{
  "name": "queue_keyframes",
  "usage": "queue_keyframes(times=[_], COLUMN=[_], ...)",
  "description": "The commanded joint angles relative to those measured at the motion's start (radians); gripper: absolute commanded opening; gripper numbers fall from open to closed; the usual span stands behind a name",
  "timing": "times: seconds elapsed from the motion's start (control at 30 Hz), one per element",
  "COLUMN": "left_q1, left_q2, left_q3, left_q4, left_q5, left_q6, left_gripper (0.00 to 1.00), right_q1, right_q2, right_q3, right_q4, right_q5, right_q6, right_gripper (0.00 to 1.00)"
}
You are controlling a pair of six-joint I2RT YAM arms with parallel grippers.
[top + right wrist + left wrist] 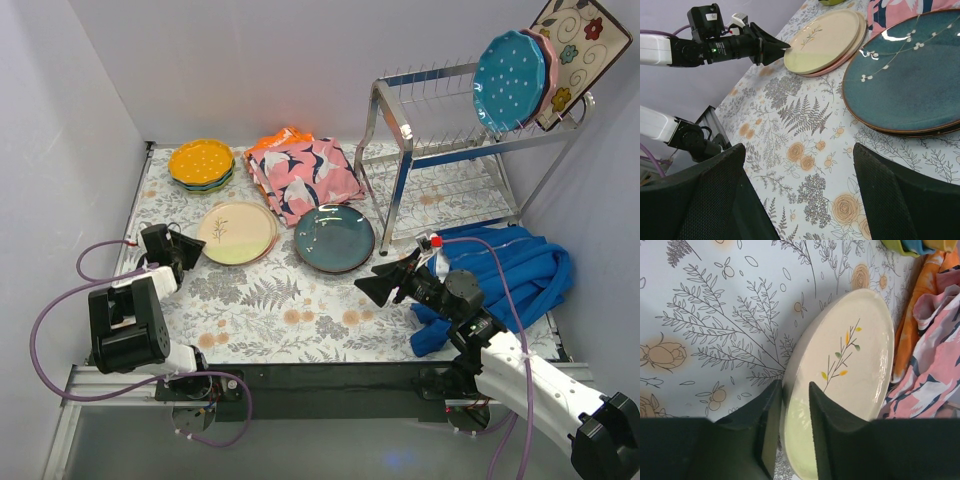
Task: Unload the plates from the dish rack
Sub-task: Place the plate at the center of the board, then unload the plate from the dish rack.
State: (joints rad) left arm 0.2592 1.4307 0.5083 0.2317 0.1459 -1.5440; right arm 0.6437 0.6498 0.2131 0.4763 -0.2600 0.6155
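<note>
The dish rack [440, 150] stands at the back right. On its top tier a blue dotted plate [510, 80], a pink plate [547, 55] and a square floral plate [578, 50] stand on edge. On the mat lie a cream plate [238, 232] on top of a pink one, a dark teal plate [334, 238] and an orange dotted stack [201, 162]. My left gripper [795, 385] is closed over the near rim of the cream plate [850, 355], one finger on each side. My right gripper [799, 147] hangs open above the mat, in front of the teal plate [912, 80], holding nothing.
A pink bird-print cloth [303, 175] lies between the orange stack and the rack, with orange fabric under it. A blue garment [510, 270] is heaped at the right, beside my right arm. Walls close in on the left, back and right.
</note>
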Motion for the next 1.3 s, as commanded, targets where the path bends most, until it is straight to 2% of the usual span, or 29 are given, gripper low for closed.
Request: queue_keyframes(times=[0.0, 0.13, 0.47, 0.6, 0.73, 0.77, 0.83, 0.87, 0.9, 1.07, 1.27], left_q1=[-0.009, -0.023, -0.048, -0.055, -0.103, -0.139, -0.199, -0.287, -0.326, -0.516, -0.664], left_q2=[-0.012, -0.016, 0.019, -0.085, -0.209, -0.235, -0.297, -0.315, -0.332, -0.450, -0.519], left_q3=[0.033, 0.027, 0.047, 0.030, 0.024, 0.029, 0.030, 0.032, 0.033, 0.006, -0.025], left_q4=[0.008, 0.011, 0.000, -0.025, -0.049, -0.074, -0.084, -0.088, -0.095, -0.091, -0.055], left_q5=[0.000, -0.012, -0.034, -0.072, -0.091, -0.100, -0.101, -0.106, -0.123, -0.068, 0.069], left_q6=[0.016, 0.009, 0.010, 0.016, 0.042, 0.050, 0.053, 0.076, 0.078, 0.096, 0.116], left_gripper=[0.22, 0.16, 0.16, 0.23, 0.39, 0.51, 0.56, 0.62, 0.64, 0.64, 0.64], right_q1=[0.005, 0.010, 0.011, 0.011, 0.011, 0.014, 0.013, 0.014, 0.014, 0.016, 0.014], right_q2=[0.007, 0.007, 0.013, 0.013, 0.022, 0.024, 0.036, 0.039, 0.042, 0.018, -0.044], right_q3=[0.003, 0.003, 0.005, 0.006, 0.006, 0.009, 0.012, 0.014, 0.017, 0.026, 0.110], right_q4=[0.064, 0.064, 0.065, 0.065, 0.065, 0.064, 0.064, 0.064, 0.064, 0.035, -0.097], right_q5=[0.001, 0.002, -0.002, -0.013, -0.004, -0.001, 0.001, -0.001, -0.002, 0.045, 0.143], right_q6=[-0.022, -0.023, -0.023, -0.023, -0.028, -0.031, -0.033, -0.034, -0.039, -0.074, -0.121], right_gripper=[0.92, 0.92, 0.91, 0.91, 0.91, 0.91, 0.91, 0.90, 0.90, 0.89, 0.89])
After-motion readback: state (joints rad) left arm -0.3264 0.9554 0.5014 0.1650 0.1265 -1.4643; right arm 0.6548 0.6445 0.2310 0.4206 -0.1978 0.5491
